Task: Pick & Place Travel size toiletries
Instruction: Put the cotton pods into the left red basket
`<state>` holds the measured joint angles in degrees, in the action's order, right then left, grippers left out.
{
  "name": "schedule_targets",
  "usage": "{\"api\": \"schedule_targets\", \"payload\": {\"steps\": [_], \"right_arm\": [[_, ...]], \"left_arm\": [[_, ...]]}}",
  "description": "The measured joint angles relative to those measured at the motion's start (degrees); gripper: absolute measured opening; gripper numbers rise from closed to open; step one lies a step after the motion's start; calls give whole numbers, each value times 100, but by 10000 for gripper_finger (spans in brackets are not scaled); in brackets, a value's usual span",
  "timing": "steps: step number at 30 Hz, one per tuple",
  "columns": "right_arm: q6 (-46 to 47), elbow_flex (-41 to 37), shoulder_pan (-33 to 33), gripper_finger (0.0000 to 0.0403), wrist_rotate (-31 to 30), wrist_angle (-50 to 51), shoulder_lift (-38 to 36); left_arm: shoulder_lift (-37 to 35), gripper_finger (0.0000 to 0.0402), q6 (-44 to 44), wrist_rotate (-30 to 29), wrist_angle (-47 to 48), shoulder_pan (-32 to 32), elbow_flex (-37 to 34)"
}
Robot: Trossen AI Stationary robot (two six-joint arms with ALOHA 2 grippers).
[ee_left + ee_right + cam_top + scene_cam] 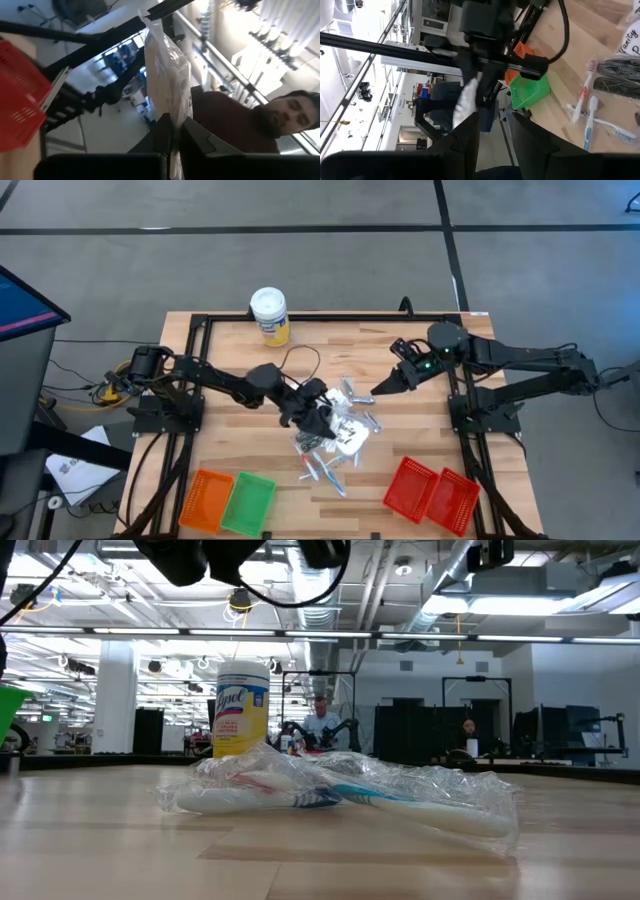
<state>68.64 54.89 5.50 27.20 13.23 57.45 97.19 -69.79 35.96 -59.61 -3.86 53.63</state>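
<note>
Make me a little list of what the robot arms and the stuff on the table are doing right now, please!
left gripper: shut on a clear wrapped packet, above the pile
right gripper: raised beside the pile, nothing seen in it
pile of toiletries: middle of the table, wrapped toothbrushes among them
yellow canister: upright at the far edge
baskets: orange and green near left, two red near right

Red baskets, an orange basket, a green basket and a yellow canister (white-lidded).
</note>
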Motion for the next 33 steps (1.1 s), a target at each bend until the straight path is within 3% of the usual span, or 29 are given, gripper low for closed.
{"api": "schedule_targets", "payload": {"steps": [6,19,33], "right_arm": [[-28,-8,-20,117,309,37,226],[-114,-2,-17,229,857,-708,752],[-156,2,-22,228,986,-539,750]], "left_arm": [[2,10,439,-47,329,4,0],[4,10,956,-170,749,7,4],[4,10,1105,-196,735,267,4]]}}
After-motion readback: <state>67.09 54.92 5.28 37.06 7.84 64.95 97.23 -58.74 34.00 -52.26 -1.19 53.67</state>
